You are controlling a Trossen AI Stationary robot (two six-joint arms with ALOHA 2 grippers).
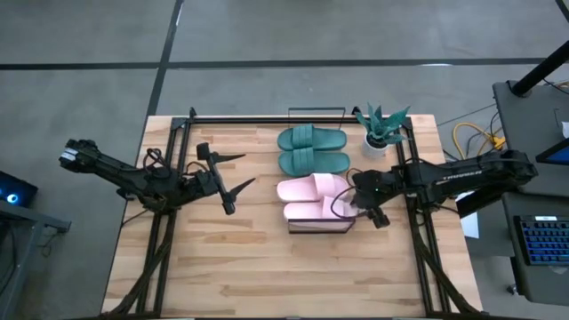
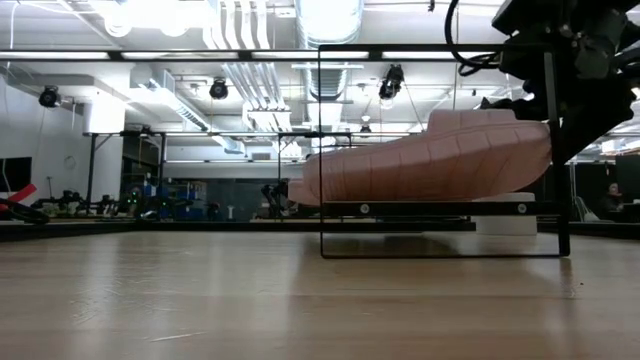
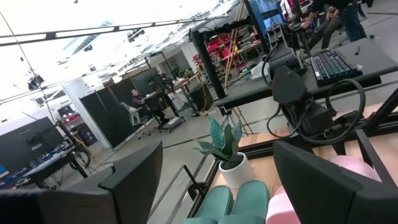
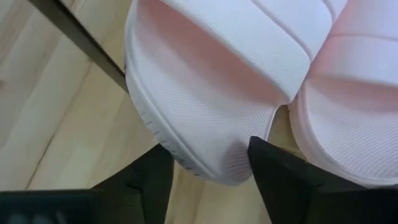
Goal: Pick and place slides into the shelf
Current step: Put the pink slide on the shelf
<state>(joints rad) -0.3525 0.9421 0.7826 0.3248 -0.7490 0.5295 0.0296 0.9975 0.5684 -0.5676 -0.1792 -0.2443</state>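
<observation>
Right gripper (image 4: 208, 171) opening at the toe of the near pink slide (image 1: 311, 210), which sits at the near end of the shelf (image 1: 317, 224), touching the 2nd pink slide (image 1: 313, 188). Beyond them, 2 teal slides (image 1: 312, 150) lie side by side on the shelf. Potted plant (image 1: 380, 131) just beside those. Left gripper (image 1: 238, 174) released, fingers spread, above the table (image 1: 240, 258), well apart from the shelf.

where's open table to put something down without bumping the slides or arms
Bare wooden tabletop lies along the near edge, and between the left hand and the shelf. It is crowded at the shelf: teal-green rubber slides, pale pink rubber slides, the right hand at a pink toe, the potted plant.
</observation>
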